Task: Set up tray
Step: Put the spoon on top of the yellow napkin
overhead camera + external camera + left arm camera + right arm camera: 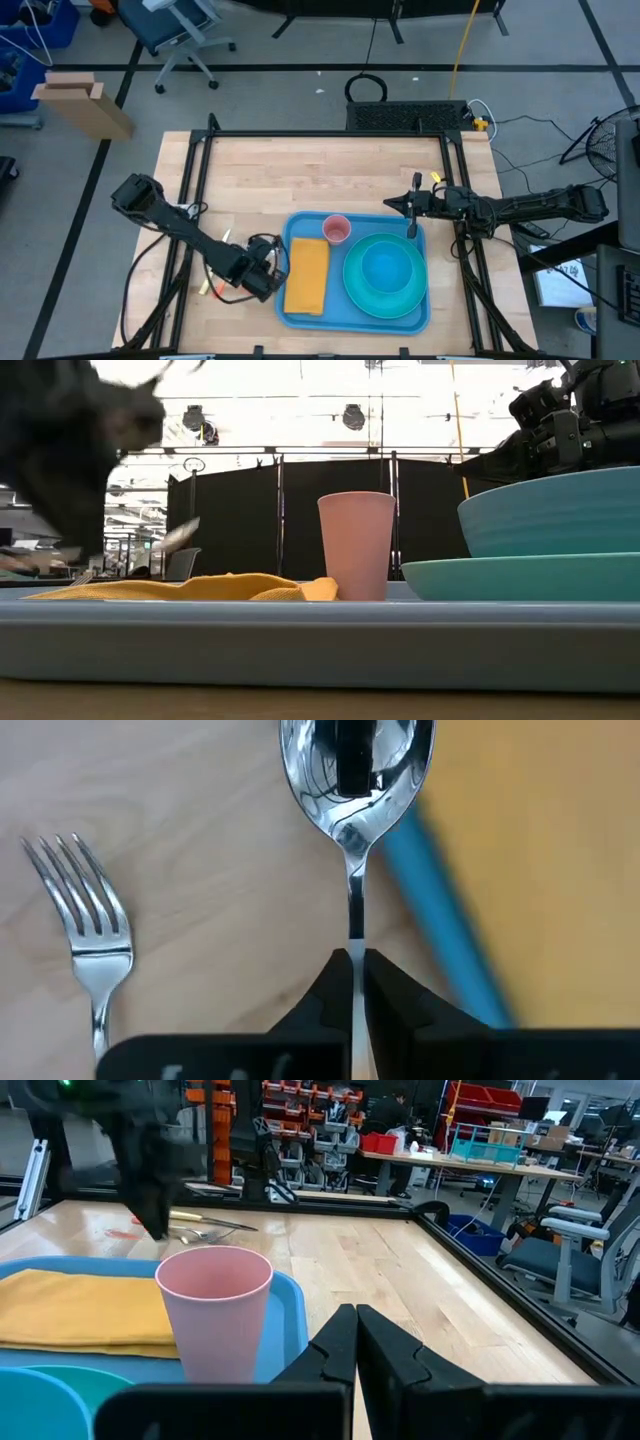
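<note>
**A:** Where do you stand with the left end effector?

**B:** Your left arm reaches low across the table from the left side, and its end effector is clamped on the spoon, fingers pinched together on the thin handle with the bowl pointing straight ahead. The fork lies just beside it on the wood, parallel and not touched.

**A:** And the tray?

**B:** The tray sits at the near middle of the table, its long axis running left to right. From your left end effector it lies directly to the right, its left rim just beside the spoon (in the left wrist view the blue edge cuts diagonally past the spoon's bowl). That is the relation your next move turns on: I judge the spoon has to go up and over that low rim to the right.

**A:** What is already on it?

**B:** A yellow napkin along the left part, a pink cup upright at the back, and a turquoise bowl on a turquoise plate on the right.

**A:** The other arm?

**B:** Your right end effector waits with fingers together, just behind the tray's far right corner, pointing left. The left arm is clearly the nearer one to the cutlery.
</note>
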Available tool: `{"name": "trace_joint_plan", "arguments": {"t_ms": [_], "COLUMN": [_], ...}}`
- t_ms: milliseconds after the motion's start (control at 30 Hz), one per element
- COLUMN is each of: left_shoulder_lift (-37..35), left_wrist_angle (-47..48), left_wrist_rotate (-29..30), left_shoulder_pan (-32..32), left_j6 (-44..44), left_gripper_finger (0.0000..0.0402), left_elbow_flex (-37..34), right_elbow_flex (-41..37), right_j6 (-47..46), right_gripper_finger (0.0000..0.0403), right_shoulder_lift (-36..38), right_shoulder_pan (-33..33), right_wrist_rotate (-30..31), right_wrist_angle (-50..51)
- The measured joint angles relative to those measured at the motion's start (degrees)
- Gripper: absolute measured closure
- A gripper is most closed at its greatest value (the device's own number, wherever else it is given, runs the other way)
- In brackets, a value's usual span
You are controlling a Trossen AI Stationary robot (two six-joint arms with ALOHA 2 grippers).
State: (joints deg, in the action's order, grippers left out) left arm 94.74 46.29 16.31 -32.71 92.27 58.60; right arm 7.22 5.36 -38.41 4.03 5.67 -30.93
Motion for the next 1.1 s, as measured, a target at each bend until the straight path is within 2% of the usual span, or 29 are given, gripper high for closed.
{"name": "trace_joint_plan", "arguments": {"t_ms": [133,367,467,667,800,967,1100], "left_shoulder_lift": [-0.2,3.7,7.9,17.5,21.4,22.5,22.5], "left_wrist_angle": [1.3,1.2,0.9,0.6,2.9,7.8,8.3], "left_wrist_rotate": [5.2,9.8,9.7,5.1,5.0,7.4,4.6], "left_shoulder_pan": [0.1,3.1,4.2,5.6,5.8,4.7,4.8], "left_j6": [-0.3,-0.7,-0.5,-0.5,2.8,10.3,10.2], "left_gripper_finger": [0.0392,0.0392,0.0392,0.0392,0.0392,0.0392,0.0392], "left_elbow_flex": [8.1,20.8,23.9,30.5,33.7,33.6,33.1], "right_elbow_flex": [0.0,0.0,0.0,0.0,0.0,0.0,0.0], "right_j6": [-0.1,-0.6,-0.6,-0.6,-0.3,0.0,0.5], "right_gripper_finger": [0.0403,0.0403,0.0403,0.0403,0.0403,0.0403,0.0403], "right_shoulder_lift": [0.0,0.0,0.0,0.0,0.0,0.0,0.0], "right_shoulder_pan": [0.0,0.0,0.0,0.0,0.0,0.0,0.0], "right_wrist_rotate": [0.0,0.0,0.0,0.0,0.0,0.0,0.0], "right_wrist_angle": [1.4,3.7,4.2,5.6,6.3,5.9,5.2]}}
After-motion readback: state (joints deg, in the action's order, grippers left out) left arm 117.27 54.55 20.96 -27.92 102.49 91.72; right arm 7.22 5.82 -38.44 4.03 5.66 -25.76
